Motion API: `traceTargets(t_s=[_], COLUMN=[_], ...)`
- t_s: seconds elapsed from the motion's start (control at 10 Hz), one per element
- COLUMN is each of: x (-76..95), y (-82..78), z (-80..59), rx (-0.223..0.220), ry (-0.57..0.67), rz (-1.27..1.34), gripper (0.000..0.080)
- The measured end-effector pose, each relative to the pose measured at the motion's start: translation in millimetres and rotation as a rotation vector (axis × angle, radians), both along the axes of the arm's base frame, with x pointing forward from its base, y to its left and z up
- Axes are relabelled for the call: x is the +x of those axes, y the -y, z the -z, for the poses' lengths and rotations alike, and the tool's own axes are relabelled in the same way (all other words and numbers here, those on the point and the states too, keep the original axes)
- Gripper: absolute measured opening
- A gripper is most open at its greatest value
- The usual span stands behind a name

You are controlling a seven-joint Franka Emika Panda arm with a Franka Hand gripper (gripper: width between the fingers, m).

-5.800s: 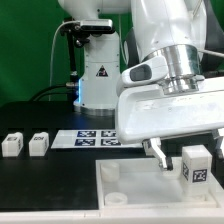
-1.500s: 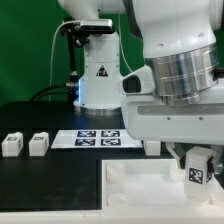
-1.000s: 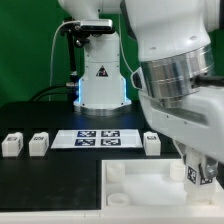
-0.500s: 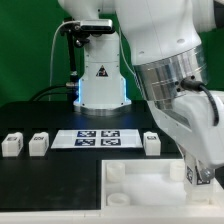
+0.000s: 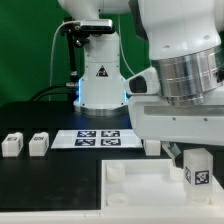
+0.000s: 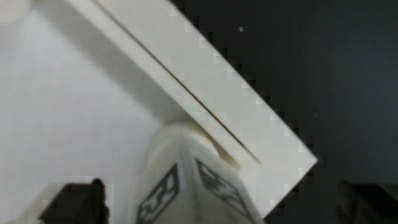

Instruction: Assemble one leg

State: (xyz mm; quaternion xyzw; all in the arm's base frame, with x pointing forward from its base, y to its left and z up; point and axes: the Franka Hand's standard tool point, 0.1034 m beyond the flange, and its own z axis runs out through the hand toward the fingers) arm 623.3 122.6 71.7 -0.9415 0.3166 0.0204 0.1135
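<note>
As spread tool (image 5: pixel 196 162) flanks it, leg (image 5: pixel 198 171) upright, above white panel (image 5: pixel 135 196)

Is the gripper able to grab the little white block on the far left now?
Probably not yet. The gripper hangs around another leg on the exterior view's right, far from the leftmost leg. Nothing tall stands between them, so it likely could after moving.
</note>
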Motion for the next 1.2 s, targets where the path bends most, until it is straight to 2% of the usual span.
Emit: traceTargets(t_s=[0.2, 0.3, 0.4, 0.5, 0.6, 0.7, 0.8, 0.9, 1.2], x=[0.4, 2.2, 2.0, 1.7, 1.7, 1.5, -0.3, 0.3, 0.6], y=[2.3, 5.8, 5.5, 5.2, 4.9, 3.8, 8.8, 8.9, 6.1], z=[-0.2, -1.0, -0.6, -0.3, -0.2, -0.1, 2.1, 1.7, 1.1], rx=[-0.049, -0.055, -0.052, -0.053, -0.05, -0.043, -0.043, -0.033, 0.026], ry=[0.068, 0.097, 0.088, 0.087, 0.083, 0.061, 0.028, -0.003, -0.117], rz=[-0.332, -0.453, -0.411, -0.413, -0.389, -0.284, -0.154, -0.003, 0.488], gripper=[0.0649, 0.0649, 0.0649, 0.0535, 0.0535, 0.0334, 0.0297, 0.0297, 0.0297])
